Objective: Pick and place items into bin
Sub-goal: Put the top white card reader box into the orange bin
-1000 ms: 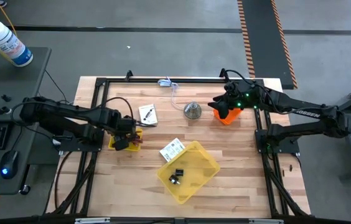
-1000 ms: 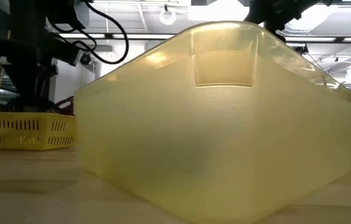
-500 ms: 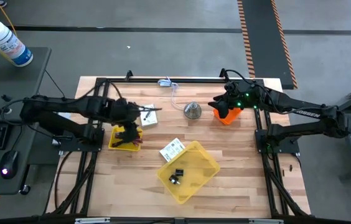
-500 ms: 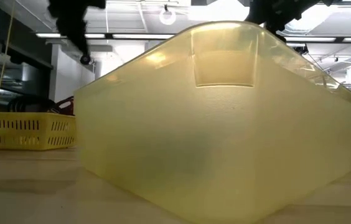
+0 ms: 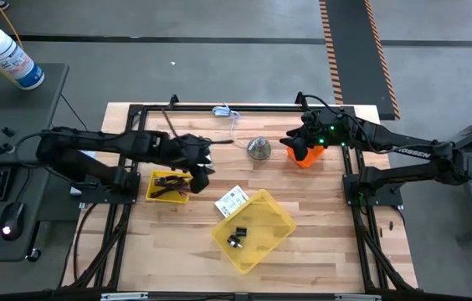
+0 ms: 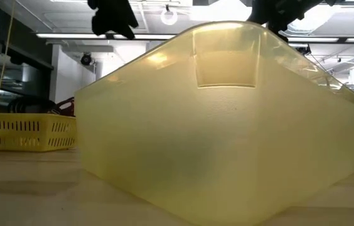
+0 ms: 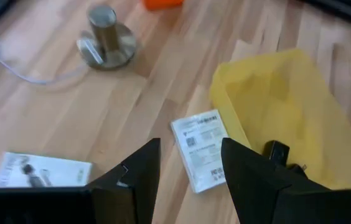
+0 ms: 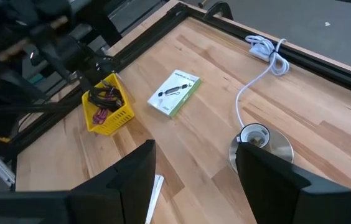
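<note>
Black clip [image 5: 237,237] hidden in low view

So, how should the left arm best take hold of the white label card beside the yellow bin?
The label card lies flat on the table, touching the bin. Probably come straight down and pinch across its narrow width, minding the long edge that lies along the bin.

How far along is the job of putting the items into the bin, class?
Done: a black clip lies in the yellow bin. In hand: nothing; the left gripper hangs open above the white printed label card. Left: that card, the white card with black mark and the small basket's contents. The right gripper waits open.
</note>
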Motion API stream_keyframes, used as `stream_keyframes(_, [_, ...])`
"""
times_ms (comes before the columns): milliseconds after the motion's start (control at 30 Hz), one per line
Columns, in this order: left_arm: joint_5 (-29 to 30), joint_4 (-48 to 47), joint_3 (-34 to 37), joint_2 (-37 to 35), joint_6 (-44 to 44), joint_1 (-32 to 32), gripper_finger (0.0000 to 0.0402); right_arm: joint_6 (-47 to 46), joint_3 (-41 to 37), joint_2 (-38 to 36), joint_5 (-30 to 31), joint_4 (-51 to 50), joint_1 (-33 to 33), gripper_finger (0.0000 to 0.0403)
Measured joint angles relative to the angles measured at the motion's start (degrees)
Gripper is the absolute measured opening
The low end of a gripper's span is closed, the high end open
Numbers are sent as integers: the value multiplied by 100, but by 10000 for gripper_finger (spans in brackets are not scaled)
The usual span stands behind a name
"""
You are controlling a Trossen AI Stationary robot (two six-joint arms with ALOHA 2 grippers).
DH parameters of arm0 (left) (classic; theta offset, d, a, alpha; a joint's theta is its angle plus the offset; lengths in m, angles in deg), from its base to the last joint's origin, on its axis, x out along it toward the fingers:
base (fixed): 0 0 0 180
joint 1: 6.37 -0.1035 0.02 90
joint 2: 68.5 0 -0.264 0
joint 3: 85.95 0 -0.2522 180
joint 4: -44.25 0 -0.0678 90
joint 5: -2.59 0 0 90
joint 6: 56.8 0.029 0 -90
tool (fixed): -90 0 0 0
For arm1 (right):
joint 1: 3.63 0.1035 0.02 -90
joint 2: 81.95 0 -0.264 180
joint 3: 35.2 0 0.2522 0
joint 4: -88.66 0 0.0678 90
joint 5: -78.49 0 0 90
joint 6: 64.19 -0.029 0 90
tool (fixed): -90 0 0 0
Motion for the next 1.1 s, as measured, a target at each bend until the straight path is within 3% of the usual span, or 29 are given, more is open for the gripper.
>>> stream_keyframes(300, [-455,304,7,965,-372,-4,156,188,0,2,-93,-27,0,210])
stream_keyframes(500, [-232,244,4,1062,-1190,-247,154,188,0,2,-126,-72,0,210])
stream_keyframes(800, [-420,-529,4,1062,-3291,-1555,154,230,0,1,-230,-69,0,210])
stream_keyframes(1100, [34,-1373,4,1062,-3495,-2492,154,661,0,2,-356,-67,-1,210])
